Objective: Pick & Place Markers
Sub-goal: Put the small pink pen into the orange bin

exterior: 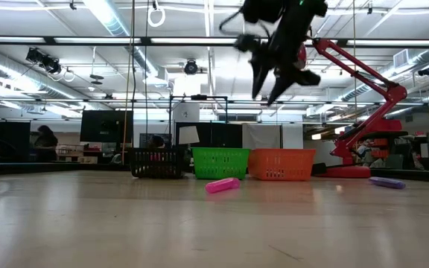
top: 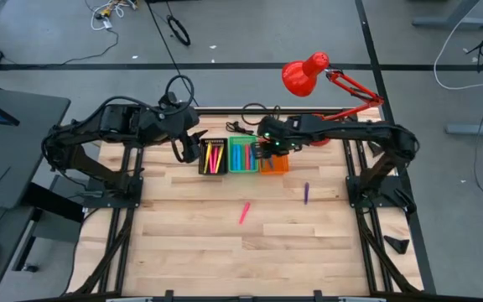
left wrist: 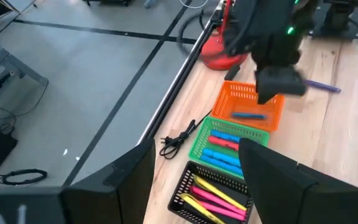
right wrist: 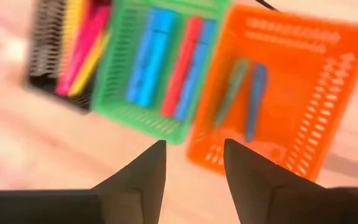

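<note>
**Right gripper empty above orange bin; two markers left on the worktop**

The right gripper (top: 268,149) hangs above the orange bin (top: 275,163) at the worktop's far edge. Its fingers (right wrist: 143,175) stand parted with nothing between them. In the right wrist view a green marker (right wrist: 232,90) and a blue marker (right wrist: 255,93) lie inside that bin. The green bin (top: 242,156) holds blue markers and a red one; the black bin (top: 214,157) holds yellow and pink ones.

The left gripper (top: 183,148) waits beside the black bin, its jaws spread and empty.

Two markers are unsorted: a pink marker (top: 244,212) near the worktop's middle and a purple marker (top: 306,193) toward the right edge, well apart from each other.

Judgement: the step in hand looks like retreat from a drop. To do it well, lift straight up clear of the bin wall before swinging out. Then approach the purple marker from above, fingers set across its length.
</note>
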Action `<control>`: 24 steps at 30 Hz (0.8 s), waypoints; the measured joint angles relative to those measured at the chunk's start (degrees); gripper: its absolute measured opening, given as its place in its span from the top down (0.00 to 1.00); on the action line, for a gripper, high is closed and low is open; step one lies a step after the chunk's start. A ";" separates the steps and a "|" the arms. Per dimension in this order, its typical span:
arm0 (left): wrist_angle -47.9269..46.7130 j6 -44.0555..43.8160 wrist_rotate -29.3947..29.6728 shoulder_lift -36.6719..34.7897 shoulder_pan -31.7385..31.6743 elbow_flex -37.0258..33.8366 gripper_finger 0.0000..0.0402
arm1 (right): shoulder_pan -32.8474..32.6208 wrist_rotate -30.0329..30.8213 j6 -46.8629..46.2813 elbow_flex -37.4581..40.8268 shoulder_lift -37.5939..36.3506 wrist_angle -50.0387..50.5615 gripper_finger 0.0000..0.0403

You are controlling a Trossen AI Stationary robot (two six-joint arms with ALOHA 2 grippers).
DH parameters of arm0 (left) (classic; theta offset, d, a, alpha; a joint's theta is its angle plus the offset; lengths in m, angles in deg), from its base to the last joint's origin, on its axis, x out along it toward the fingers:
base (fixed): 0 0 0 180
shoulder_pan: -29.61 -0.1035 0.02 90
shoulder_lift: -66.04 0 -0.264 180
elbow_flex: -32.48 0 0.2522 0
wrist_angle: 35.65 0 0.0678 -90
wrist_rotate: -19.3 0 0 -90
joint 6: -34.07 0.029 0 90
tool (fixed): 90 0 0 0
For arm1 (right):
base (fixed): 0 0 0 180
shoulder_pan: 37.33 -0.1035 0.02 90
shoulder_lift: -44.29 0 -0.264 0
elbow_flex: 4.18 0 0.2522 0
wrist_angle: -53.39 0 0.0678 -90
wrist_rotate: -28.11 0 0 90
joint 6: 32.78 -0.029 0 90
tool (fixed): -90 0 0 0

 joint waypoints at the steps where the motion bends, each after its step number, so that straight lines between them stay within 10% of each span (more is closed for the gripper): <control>1: 0.01 -0.01 0.00 0.01 0.00 0.00 0.41 | -0.48 -0.12 2.08 0.00 -1.37 -0.66 0.60; 17: 1.90 -4.28 -12.85 0.04 0.06 0.00 0.41 | -12.20 0.75 35.62 0.00 -18.59 -27.85 0.60; 24: 1.10 -19.76 -16.85 2.01 0.27 0.02 0.41 | -14.38 0.74 40.42 0.00 -20.80 -32.34 0.60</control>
